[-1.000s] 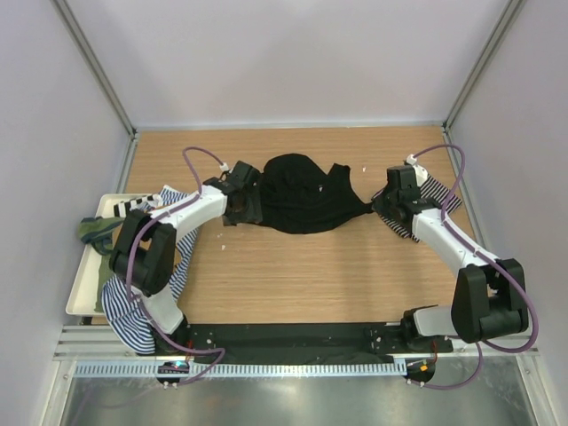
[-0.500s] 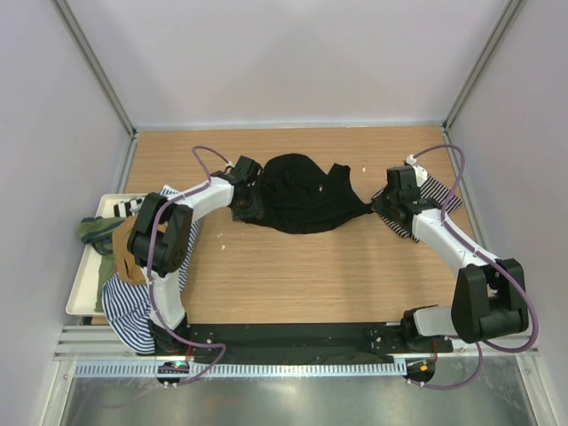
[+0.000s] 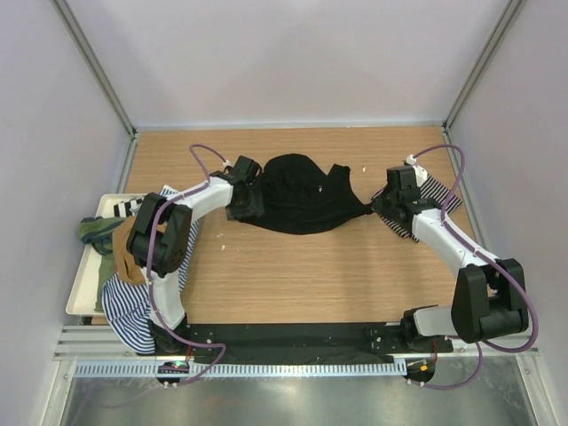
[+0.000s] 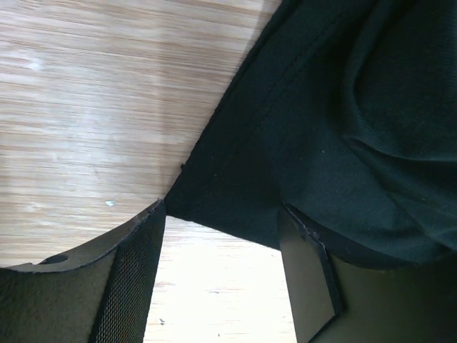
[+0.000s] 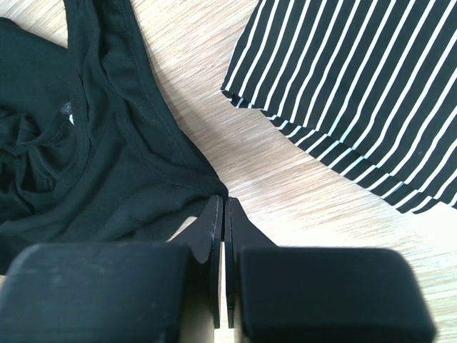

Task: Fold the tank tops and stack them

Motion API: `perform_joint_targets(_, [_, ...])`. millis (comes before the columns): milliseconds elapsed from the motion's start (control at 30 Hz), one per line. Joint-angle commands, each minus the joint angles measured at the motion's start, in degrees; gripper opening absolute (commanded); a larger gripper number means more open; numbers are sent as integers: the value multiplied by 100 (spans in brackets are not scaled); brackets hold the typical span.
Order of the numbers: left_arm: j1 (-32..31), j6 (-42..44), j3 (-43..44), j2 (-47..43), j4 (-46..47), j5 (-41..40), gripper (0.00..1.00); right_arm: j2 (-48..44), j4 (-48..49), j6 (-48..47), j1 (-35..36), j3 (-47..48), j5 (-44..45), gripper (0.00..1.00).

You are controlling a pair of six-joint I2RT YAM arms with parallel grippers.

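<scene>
Black tank top (image 3: 306, 200) lies spread across the far middle of your wooden table (image 3: 302, 275). Your right gripper (image 5: 222, 204) is clamped tight on its right corner, drawing the cloth to a point. Your left gripper (image 4: 223, 214) has its jaws apart, with the top's left corner lying between them. A striped top (image 5: 357, 93) lies just beside the right gripper. Other tops (image 3: 120, 306) are heaped on the white tray (image 3: 78, 302) at your left.

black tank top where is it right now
In the top view, the plain black cloth tank top lies mid-far on the wooden table, between the left gripper and right gripper.
</scene>
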Motion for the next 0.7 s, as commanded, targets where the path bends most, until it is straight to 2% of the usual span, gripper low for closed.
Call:
perform_joint_targets(0, [102,59,-82,-125,-167,-295,65,-163,128,-72,-13,49,42,1])
perform_joint_targets(100, [163,59,-74,-90,-193,-251,61,-180,110,-63,-13,40,42,1])
perform_joint_targets(233, [181,76,-222,-326,-53,-181,61,-198,84,-81,-13,31,68,1])
perform_joint_targets(500, [461,51,-460,-976,457,486,47,-163,110,-81,-13,31,7,1])
perform_joint_targets(567, [541,50,-531,-1100,510,496,49,-154,110,-81,-13,31,-2,1])
perform_joint_targets(667, [612,147,-469,-1110,326,391,57,-145,110,-90,-5,31,-11,1])
